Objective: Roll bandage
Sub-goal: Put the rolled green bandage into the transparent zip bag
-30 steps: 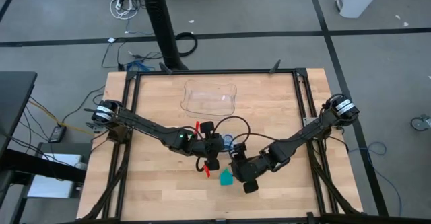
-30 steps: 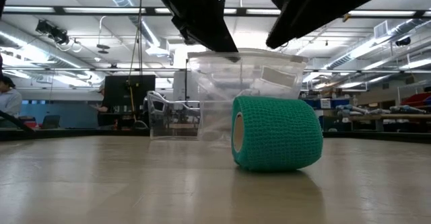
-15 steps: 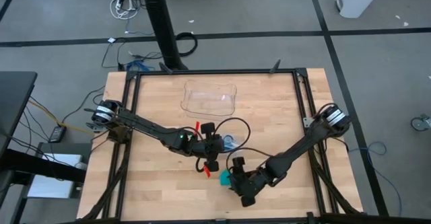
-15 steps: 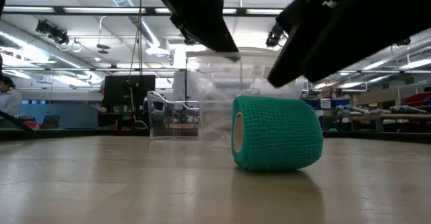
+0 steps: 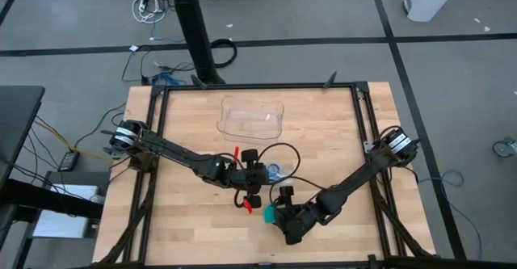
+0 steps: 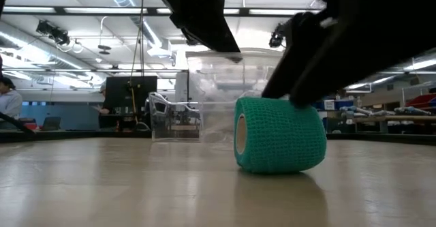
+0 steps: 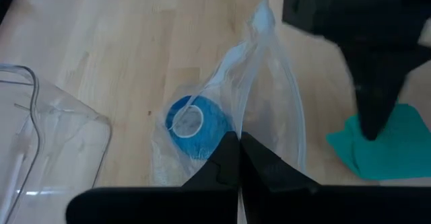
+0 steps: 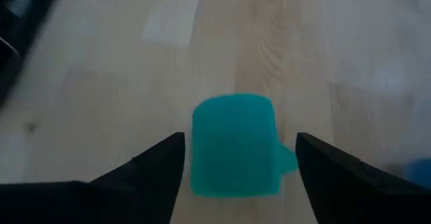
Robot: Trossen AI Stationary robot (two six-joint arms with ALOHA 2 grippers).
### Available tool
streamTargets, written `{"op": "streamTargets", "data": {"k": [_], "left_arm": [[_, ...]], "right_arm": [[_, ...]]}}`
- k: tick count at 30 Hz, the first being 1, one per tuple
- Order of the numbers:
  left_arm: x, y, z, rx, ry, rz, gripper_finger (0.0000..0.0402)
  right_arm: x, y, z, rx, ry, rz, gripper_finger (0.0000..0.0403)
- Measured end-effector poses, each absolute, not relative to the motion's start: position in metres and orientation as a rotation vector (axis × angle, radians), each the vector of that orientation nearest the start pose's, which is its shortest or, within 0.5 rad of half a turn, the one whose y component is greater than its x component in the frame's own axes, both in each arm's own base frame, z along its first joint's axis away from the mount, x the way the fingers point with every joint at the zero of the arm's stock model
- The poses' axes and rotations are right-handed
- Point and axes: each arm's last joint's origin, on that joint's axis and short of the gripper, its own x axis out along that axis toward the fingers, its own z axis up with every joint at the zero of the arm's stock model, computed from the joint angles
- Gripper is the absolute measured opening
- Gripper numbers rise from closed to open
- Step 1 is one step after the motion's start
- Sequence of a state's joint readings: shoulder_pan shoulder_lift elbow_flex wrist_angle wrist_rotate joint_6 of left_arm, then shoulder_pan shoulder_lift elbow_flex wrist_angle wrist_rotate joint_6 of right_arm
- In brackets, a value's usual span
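Note:
The teal-green bandage (image 6: pixel 279 135) is a stubby roll lying on its side on the table, with a short loose tail (image 8: pixel 286 158) sticking out. My right gripper (image 8: pixel 239 140) is open and low over it. One finger stands on each side of the roll, with a gap showing at both. My left gripper (image 7: pixel 236 150) hovers farther back, shut on a clear plastic bag (image 7: pixel 269 96) that holds a small bright-blue roll (image 7: pixel 188 120). My left gripper pinches a fold of the clear plastic bag (image 7: pixel 237 131) between its two shut fingertips, slanting down from above. The bag spreads out ahead of the fingers, and the blue roll inside it sits low by the tabletop.
A clear plastic tray (image 5: pixel 250 117) stands at the far middle of the table and shows behind the bandage in the low view (image 6: pixel 204 84). Black rails (image 5: pixel 367 140) frame the tabletop. Bare wood lies toward the table's near left.
My right gripper has come down and toward the table's near edge, settling around the bandage with its fingers on either side. The bandage has not moved. My left gripper has stayed in place with the bag.

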State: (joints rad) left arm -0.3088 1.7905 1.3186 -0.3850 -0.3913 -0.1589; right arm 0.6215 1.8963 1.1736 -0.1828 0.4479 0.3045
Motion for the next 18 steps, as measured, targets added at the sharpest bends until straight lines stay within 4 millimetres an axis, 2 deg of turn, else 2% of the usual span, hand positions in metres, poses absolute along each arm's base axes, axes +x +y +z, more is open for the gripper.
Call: {"op": "streamTargets", "data": {"k": [5,9,13,18], "left_arm": [[0.370,-0.106,0.232,0.145,0.795,0.140,0.0003],[0.370,-0.106,0.232,0.144,0.797,0.139,0.0003],[0.370,-0.107,0.232,0.142,0.798,0.138,0.0004],[0.370,-0.107,0.232,0.111,0.794,0.150,0.0004]], "right_arm": [[0.325,0.212,0.149,-0.197,0.831,0.054,0.0305],[0.326,0.211,0.145,-0.209,0.834,0.037,0.0309],[0.325,0.211,0.142,-0.224,0.848,0.022,0.0281],[0.324,0.210,0.137,-0.239,0.872,0.017,0.0217]]}}
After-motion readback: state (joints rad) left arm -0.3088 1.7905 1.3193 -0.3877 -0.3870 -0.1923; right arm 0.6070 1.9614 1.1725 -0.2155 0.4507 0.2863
